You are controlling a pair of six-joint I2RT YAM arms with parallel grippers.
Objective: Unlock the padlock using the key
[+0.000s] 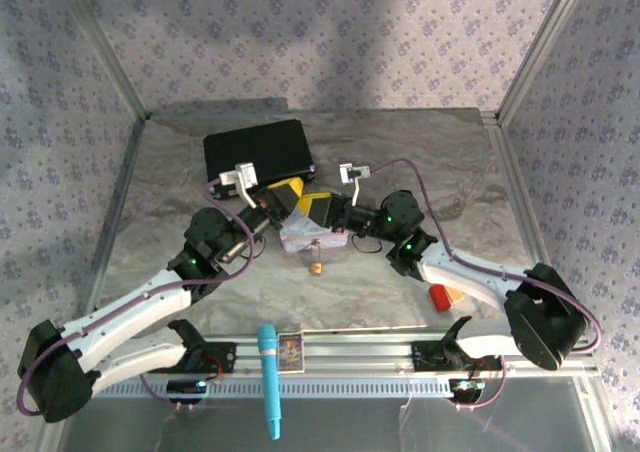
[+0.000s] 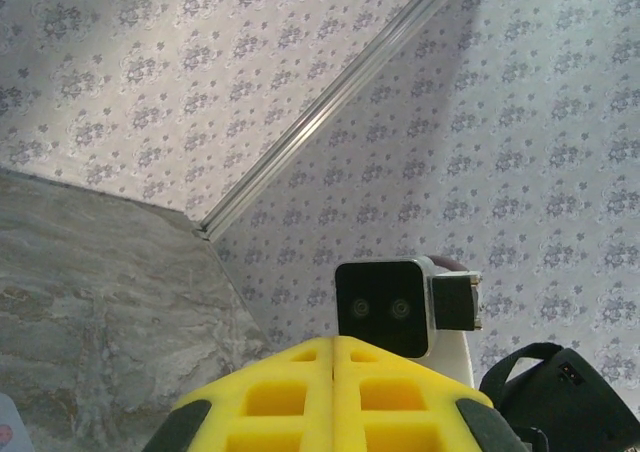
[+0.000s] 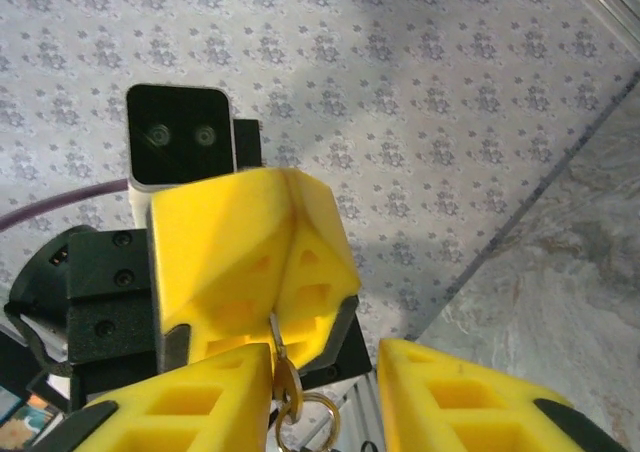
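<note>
**Above the worktop: key gripped, padlock not yet reached**

Over the middle of the worktop [image 1: 450, 192] the two arms meet nose to nose, both raised off the surface. The left tool [image 3: 275, 312] is closed. In its own wrist view the yellow fingers press together along a single seam. From the right wrist, a thin silvery sliver shows pinched at their tips, and this reads as the key [image 3: 274, 334]. A couple of small rings [image 3: 300, 407] dangle beneath it. The right tool [image 3: 325, 357] faces it with its fingers apart and the key's rings between them. The rings hang just beside one of its fingers.

The padlock [image 1: 316, 268] shows from above as a small brass speck. It appears to lie on the worktop just in front of a pale tin [image 1: 312, 238], nearer the arm bases than the two tools. Neither tool grips it. It is too small to tell whether its shackle is closed or which way the keyhole faces.

Judged from this, only the first part is done: the key is picked up and held. The larger part remains. The padlock has to be taken or steadied, most likely by the left tool once the right has taken the key. The key then has to be lined up with the keyhole, pushed in and turned until the shackle springs.
</note>
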